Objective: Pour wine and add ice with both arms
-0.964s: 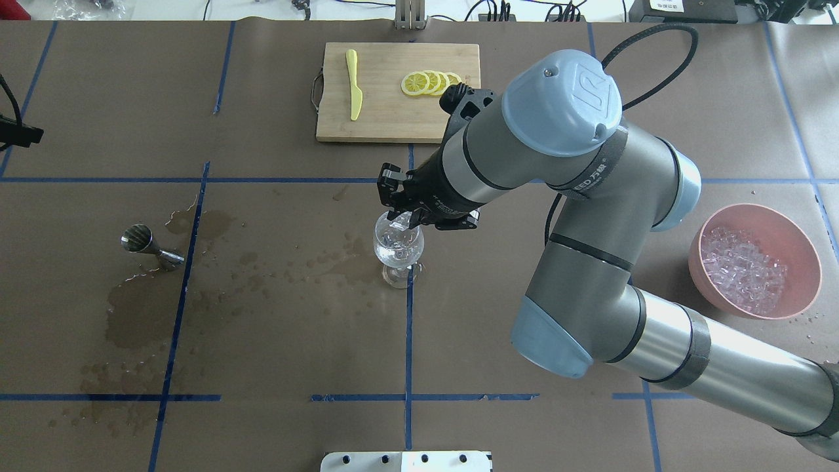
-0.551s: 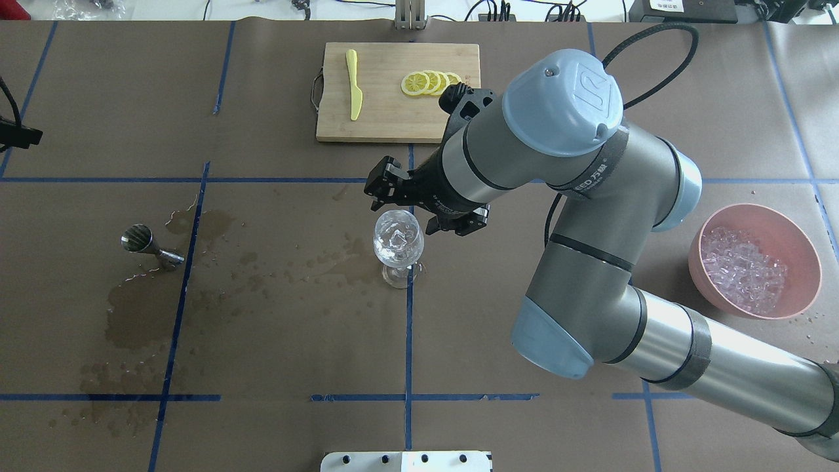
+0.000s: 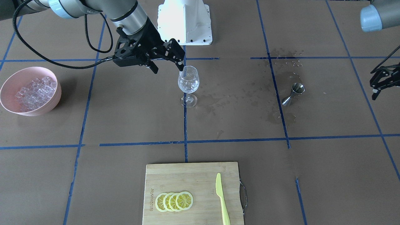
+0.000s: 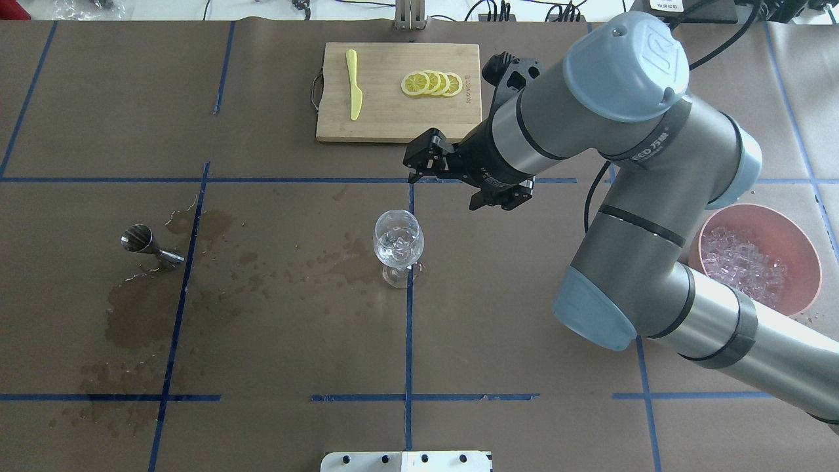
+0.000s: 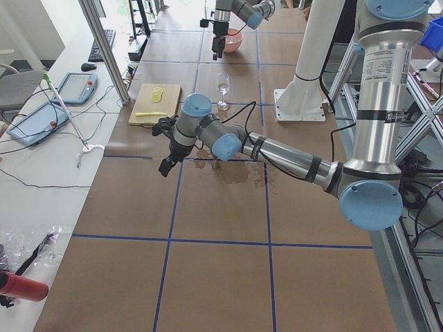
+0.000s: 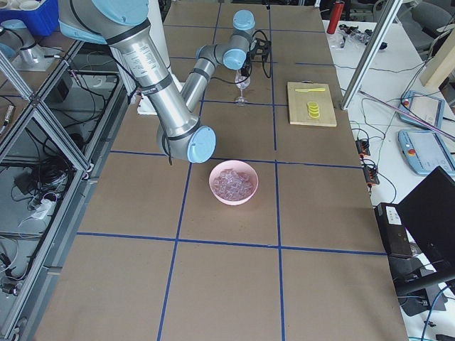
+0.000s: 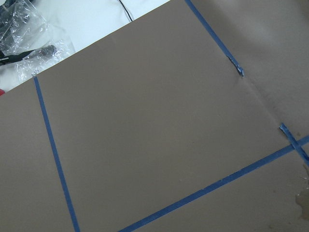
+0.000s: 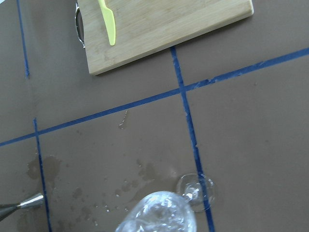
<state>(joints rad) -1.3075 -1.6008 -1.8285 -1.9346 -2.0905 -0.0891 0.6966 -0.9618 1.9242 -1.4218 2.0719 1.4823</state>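
Note:
The wine glass stands at mid-table and holds a few clear ice cubes; I see no dark wine in it. It also shows in the front view and at the bottom of the right wrist view. My right gripper is open and empty, raised, beyond and right of the glass, near the board's corner; in the front view it hangs beside the rim. The steel jigger sits far left among brown wet stains. The pink bowl of ice is at the right. My left gripper is open and empty, above the table's left part.
A wooden cutting board at the far side carries lemon slices and a yellow knife. Wet stains spread over the left half of the brown mat. The white robot base is at the near edge.
My right gripper opened over the glass, dropping ice into it, then drew back to the right and toward the cutting board. The glass and jigger have not moved.

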